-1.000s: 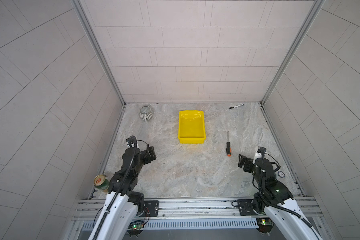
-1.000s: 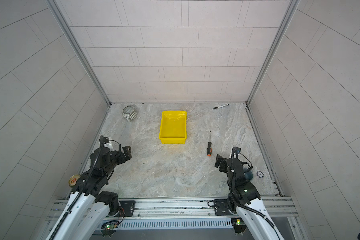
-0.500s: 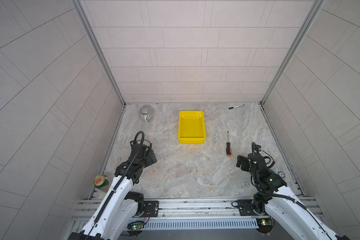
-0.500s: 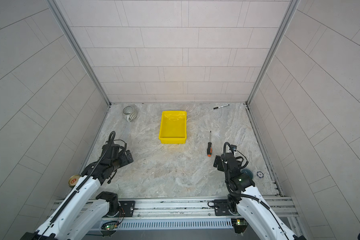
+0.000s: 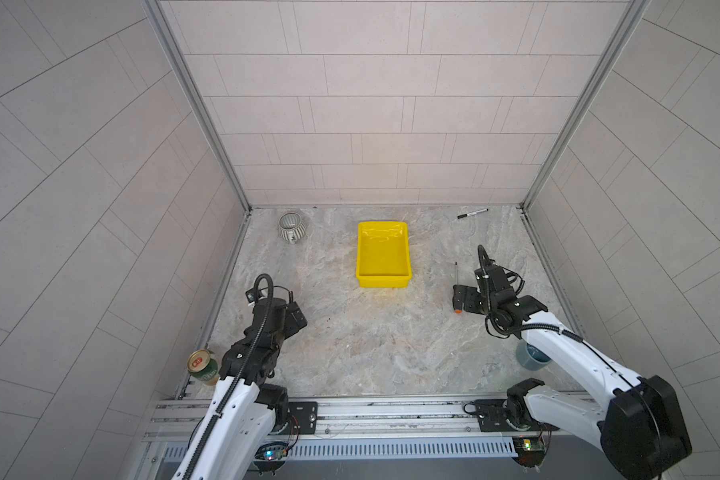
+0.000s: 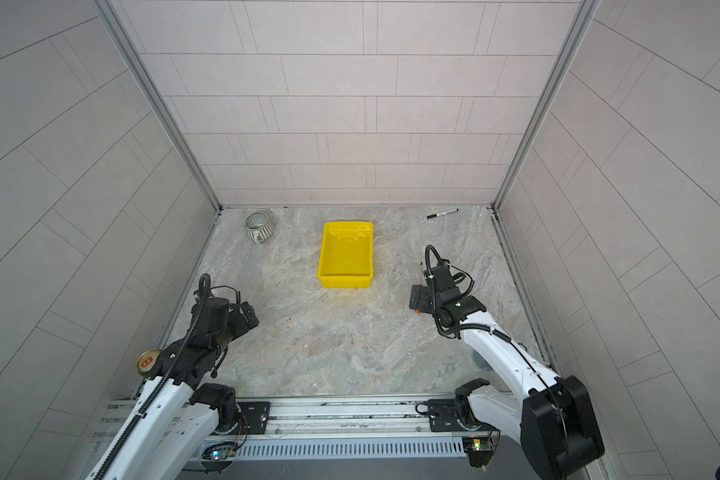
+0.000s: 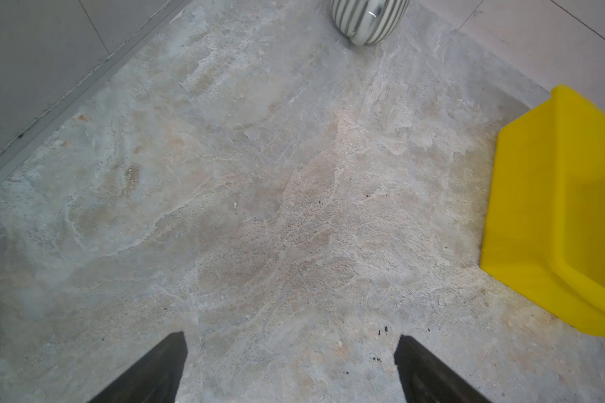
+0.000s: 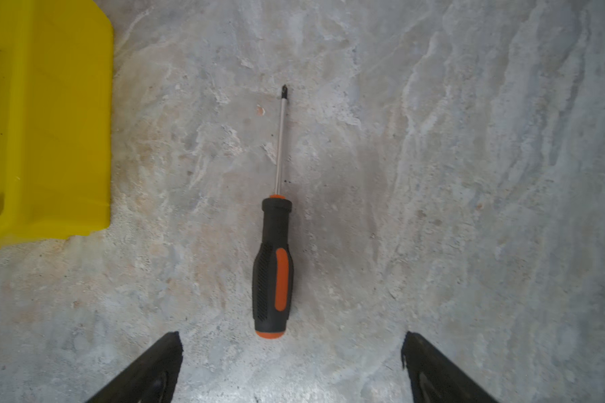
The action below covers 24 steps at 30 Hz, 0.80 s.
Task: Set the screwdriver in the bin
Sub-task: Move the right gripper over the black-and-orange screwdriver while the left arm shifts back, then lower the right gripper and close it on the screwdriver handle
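One screwdriver (image 8: pixel 273 265) lies on the stone floor (image 5: pixel 370 340), near the one yellow bin (image 5: pixel 383 283), not touching. The right gripper (image 8: pixel 291 340) above it and the left gripper (image 7: pixel 291 343) both gape empty. One striped mug (image 5: pixel 291 226), one marker (image 5: pixel 472 213), one can (image 5: pixel 202 365).

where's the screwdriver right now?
In both top views the screwdriver lies flat on the right side, right of the bin, tip toward the back wall, with the open right claw just above its handle end.

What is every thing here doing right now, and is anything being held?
screwdriver, lying flat on the table, not held
bin, upright, empty
right gripper, open, empty
left gripper, open, empty
marker, lying flat
can, standing upright
mug, upright
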Available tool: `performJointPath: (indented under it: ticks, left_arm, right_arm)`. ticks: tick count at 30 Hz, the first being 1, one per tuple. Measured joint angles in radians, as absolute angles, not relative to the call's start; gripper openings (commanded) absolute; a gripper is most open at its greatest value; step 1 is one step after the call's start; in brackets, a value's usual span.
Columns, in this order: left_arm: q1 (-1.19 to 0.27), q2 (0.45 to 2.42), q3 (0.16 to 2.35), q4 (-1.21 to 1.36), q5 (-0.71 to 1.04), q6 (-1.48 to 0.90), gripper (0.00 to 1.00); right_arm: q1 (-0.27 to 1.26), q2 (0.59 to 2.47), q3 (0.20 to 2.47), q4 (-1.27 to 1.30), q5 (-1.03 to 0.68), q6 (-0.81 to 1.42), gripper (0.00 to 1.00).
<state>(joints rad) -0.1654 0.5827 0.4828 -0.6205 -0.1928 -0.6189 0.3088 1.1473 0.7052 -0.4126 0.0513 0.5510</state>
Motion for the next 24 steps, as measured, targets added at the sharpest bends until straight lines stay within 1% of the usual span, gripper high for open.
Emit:
performJointPath:
  ticks: [2,3,4,7,8,13,24]
  left_arm:
    - [-0.164,0.587,0.480,-0.621,-0.196,-0.624,1.00]
    - [-0.164,0.590,0.478,-0.620,-0.198,-0.625,1.00]
    - [-0.164,0.595,0.477,-0.622,-0.199,-0.627,1.00]
    - [-0.164,0.606,0.477,-0.622,-0.203,-0.630,1.00]
    - [-0.164,0.607,0.477,-0.622,-0.204,-0.631,1.00]
    - [-0.164,0.606,0.476,-0.622,-0.204,-0.632,1.00]
    - [-0.164,0.601,0.472,-0.619,-0.203,-0.632,1.00]
  right_arm:
    - [0.309,1.211,0.750,-0.424,0.030,0.552,0.84]
    - [0.309,1.245,0.774,-0.435,0.020,0.557,0.77]
    - [0.309,1.276,0.795,-0.449,0.007,0.558,0.75]
    - [0.309,1.362,0.855,-0.497,-0.023,0.564,0.60]
    - [0.309,1.385,0.869,-0.511,-0.032,0.564,0.53]
    - [0.309,1.477,0.905,-0.562,-0.042,0.566,0.53]
    - [0.309,1.508,0.909,-0.601,-0.025,0.557,0.52]
